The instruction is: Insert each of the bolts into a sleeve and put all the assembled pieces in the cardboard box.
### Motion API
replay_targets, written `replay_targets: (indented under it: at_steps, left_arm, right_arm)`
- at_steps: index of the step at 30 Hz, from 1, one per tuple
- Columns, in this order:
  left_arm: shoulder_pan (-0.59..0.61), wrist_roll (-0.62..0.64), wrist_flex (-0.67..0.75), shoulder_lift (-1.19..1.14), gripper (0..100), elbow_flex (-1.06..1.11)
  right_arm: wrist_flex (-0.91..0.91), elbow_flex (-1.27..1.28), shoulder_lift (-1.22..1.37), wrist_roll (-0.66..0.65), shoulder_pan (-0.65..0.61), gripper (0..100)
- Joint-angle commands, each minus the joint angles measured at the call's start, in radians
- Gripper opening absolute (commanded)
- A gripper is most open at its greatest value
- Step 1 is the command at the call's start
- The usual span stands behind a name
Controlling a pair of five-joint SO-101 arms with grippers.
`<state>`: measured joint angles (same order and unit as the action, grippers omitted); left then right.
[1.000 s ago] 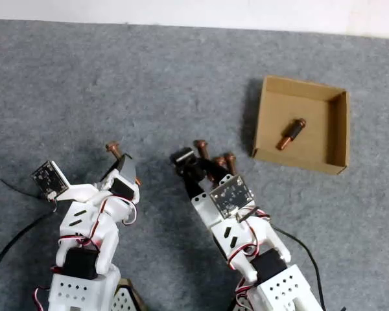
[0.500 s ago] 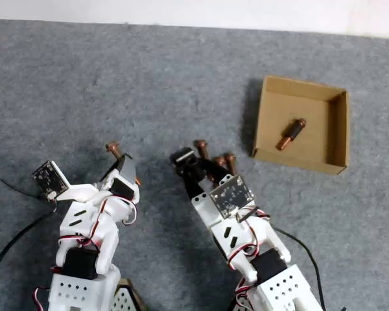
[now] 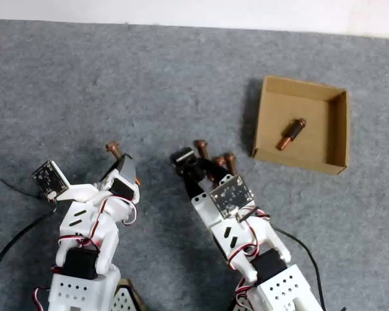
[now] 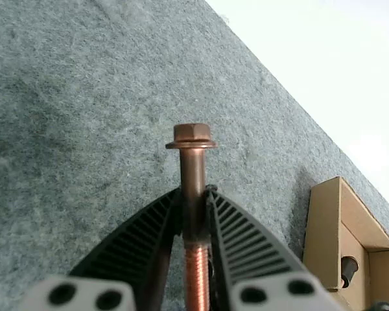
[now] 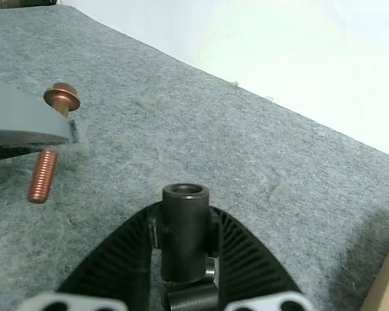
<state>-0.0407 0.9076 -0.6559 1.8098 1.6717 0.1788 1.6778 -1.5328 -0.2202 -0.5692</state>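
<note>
Cardboard box wholly in view; assembled piece inside in plain sight. Held bolt: thread end in view. Loose bolts near box partly under arm; count unclear.

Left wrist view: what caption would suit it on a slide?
The left pincer clamps a copper bolt by its shank over the grey mat, with the cardboard box nearby.

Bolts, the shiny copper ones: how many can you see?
5 bolts. One is in the left gripper, three lie by the right gripper, and one sits inside a sleeve in the cardboard box. The right arm may hide more.
</note>
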Motion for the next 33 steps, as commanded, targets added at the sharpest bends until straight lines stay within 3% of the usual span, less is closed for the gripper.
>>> replay_targets:
  at_steps: [1, 17, 23, 28, 30, 33]
  left_arm:
    - [0.008, 0.0, 0.014, 0.016, 0, 0.004]
    - [0.012, -0.002, 0.014, 0.016, 0, -0.005]
    - [0.176, 0.005, 0.015, 0.018, 0, -0.059]
    - [0.414, 0.054, 0.184, 0.018, 0, -0.134]
    - [0.397, 0.133, 0.279, 0.016, 0, -0.133]
    - [0.278, 0.115, 0.334, 0.015, 0, -0.142]
  right_arm:
    - [0.004, 0.153, -0.021, -0.011, 0.013, 0.5]
    - [0.004, 0.153, -0.021, -0.011, 0.013, 0.5]
    - [0.005, 0.153, -0.018, -0.012, 0.012, 0.5]
    - [0.007, 0.153, -0.016, -0.012, 0.008, 0.5]
    - [0.031, 0.153, -0.021, -0.012, -0.001, 0.5]
    - [0.053, 0.153, -0.021, -0.012, -0.058, 0.5]
